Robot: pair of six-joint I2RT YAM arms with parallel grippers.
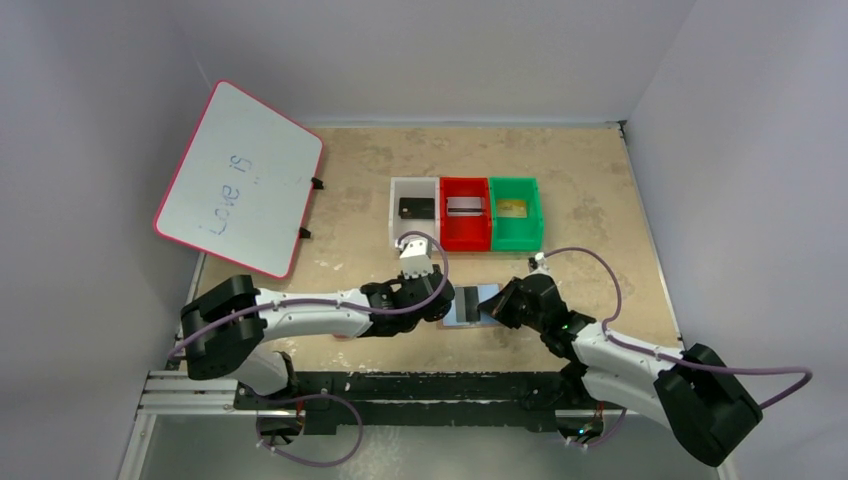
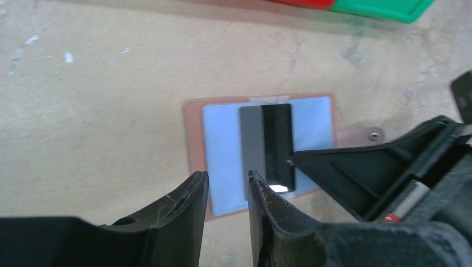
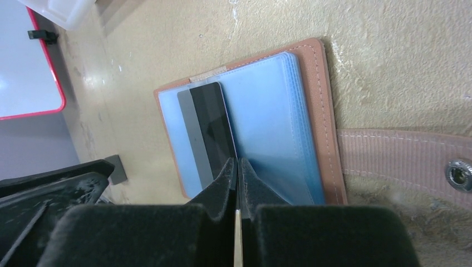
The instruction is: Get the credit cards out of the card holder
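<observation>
The tan card holder (image 1: 487, 292) lies open on the table between both arms, blue-grey sleeves up. One credit card (image 2: 267, 142), grey with a dark stripe, lies on the sleeves (image 3: 267, 122). My left gripper (image 2: 228, 178) is open a little at the holder's near edge, with nothing between its fingers; one fingertip overlaps the card's grey edge. My right gripper (image 3: 237, 164) is shut, its tips down on the sleeves right beside the card (image 3: 206, 128). It reaches in from the right in the left wrist view, over the snap tab (image 2: 362, 136).
Behind the holder stand a white bin (image 1: 413, 232) with a black card (image 1: 416, 208), a red bin (image 1: 465, 238) with a silver card (image 1: 464, 206), and a green bin (image 1: 516, 237) with a gold card (image 1: 512, 208). A whiteboard (image 1: 240, 175) leans at the back left.
</observation>
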